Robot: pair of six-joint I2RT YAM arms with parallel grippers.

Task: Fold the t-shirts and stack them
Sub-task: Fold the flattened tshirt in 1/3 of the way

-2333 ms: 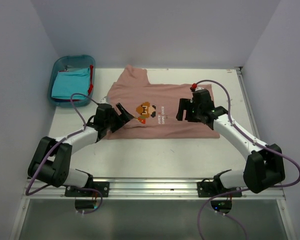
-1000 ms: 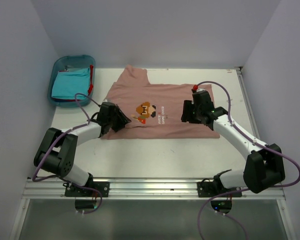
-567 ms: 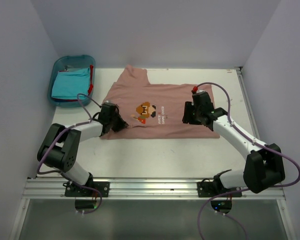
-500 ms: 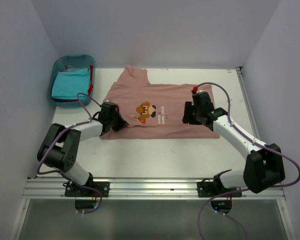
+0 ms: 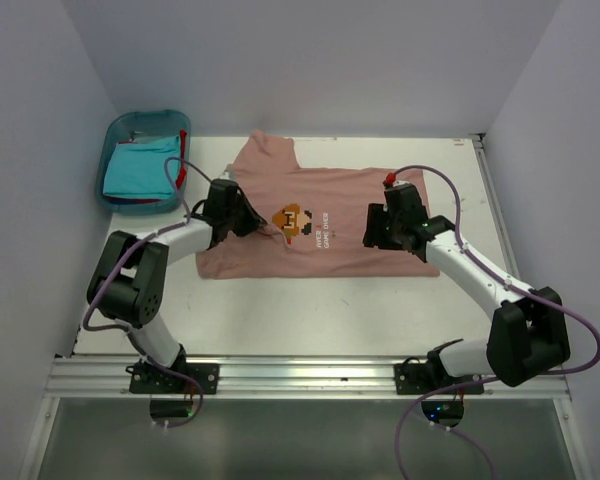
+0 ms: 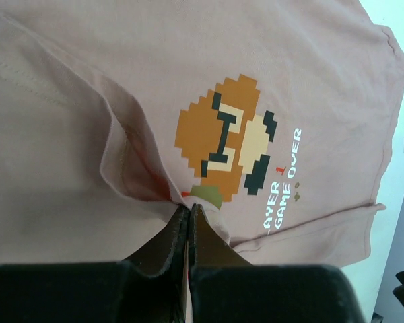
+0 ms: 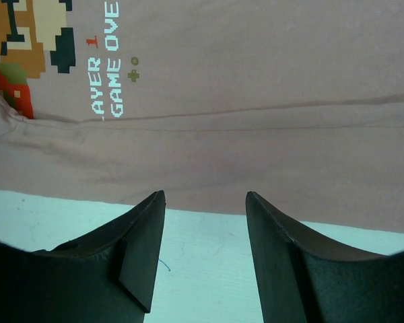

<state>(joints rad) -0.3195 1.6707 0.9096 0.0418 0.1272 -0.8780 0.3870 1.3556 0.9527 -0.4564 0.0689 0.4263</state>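
Bare table (image 5: 320, 310) runs the full width between the near hem of the pink shirt (image 5: 320, 190) and the arm bases, so access is open there. A narrower bare strip lies to the right of the shirt, along the side wall. The blue bin (image 5: 145, 116) blocks the far left corner. The left arm (image 5: 165, 243) and right arm (image 5: 475, 268) cross the side lanes, with cables (image 5: 432, 166) looping above. Walls close three sides.

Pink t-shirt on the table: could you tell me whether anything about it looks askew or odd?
Yes. The pink t-shirt is not lying flat: the left gripper pinches a raised fold right beside the pixel print, so the cloth is rucked up there.
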